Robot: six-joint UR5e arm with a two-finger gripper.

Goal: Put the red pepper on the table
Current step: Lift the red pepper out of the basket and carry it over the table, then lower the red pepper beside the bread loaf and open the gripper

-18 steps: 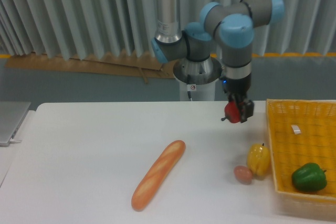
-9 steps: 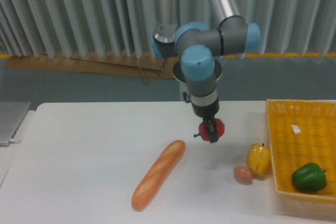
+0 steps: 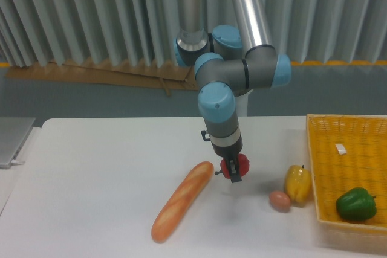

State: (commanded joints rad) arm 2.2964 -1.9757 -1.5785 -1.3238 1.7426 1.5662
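The small glossy red pepper (image 3: 240,164) hangs just above the white table (image 3: 97,173), held between the dark fingers of my gripper (image 3: 233,170), which is shut on it. It sits a little right of the baguette's upper end, with a faint shadow on the tabletop below. The arm reaches down from the upper middle of the view.
A long baguette (image 3: 181,200) lies diagonally at the table's centre. A yellow pepper (image 3: 297,183) and a small brown egg-like item (image 3: 279,200) lie to the right. A yellow woven basket (image 3: 329,149) at the right edge holds a green pepper (image 3: 356,204).
The gripper has carried the red pepper from beside the basket leftward and down, toward the table's middle near the baguette. The other items have not moved.
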